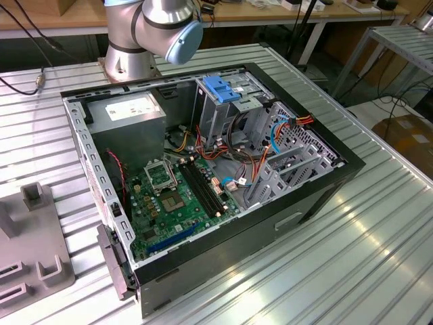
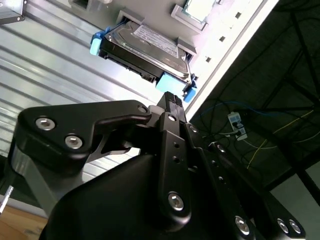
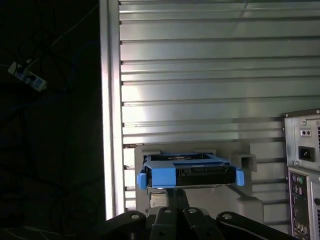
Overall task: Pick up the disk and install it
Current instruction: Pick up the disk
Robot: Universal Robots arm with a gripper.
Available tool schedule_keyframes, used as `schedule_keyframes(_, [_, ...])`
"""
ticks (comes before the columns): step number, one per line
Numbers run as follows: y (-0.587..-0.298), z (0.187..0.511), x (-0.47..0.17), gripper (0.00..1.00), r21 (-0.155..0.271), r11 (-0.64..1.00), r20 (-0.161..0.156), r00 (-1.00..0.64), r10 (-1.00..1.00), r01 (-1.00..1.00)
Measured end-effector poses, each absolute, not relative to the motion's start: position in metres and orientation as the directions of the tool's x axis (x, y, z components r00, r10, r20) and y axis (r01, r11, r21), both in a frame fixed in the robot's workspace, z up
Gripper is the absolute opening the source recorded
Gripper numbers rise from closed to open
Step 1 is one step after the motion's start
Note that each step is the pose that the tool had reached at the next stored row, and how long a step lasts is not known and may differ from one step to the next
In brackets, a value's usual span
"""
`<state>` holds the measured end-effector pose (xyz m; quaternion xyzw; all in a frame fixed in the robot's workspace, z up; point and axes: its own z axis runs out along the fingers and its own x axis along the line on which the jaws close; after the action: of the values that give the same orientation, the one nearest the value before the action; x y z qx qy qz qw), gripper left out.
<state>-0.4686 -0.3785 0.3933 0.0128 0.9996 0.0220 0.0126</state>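
We see the disk (image 3: 200, 172) in a grey holder (image 3: 242, 200) on the desk (image 3: 200, 75) | pincer (image 3: 175, 194) just beside it | shut, with nothing in it

The disk (image 2: 146, 46) (image 3: 192, 172) was a flat grey metal drive with a white label on one side face and a blue plastic frame along its edges. It stood upright in a grey holder (image 3: 246, 162) on the ribbed metal table (image 3: 200, 75), near the table's edge.
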Motion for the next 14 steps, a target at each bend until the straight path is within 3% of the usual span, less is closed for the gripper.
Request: schedule_keyframes(14, [-0.3785, 0.3933, -0.4686, 0.10, 0.044, 0.975, -0.024, -0.976, -0.216, -0.217])
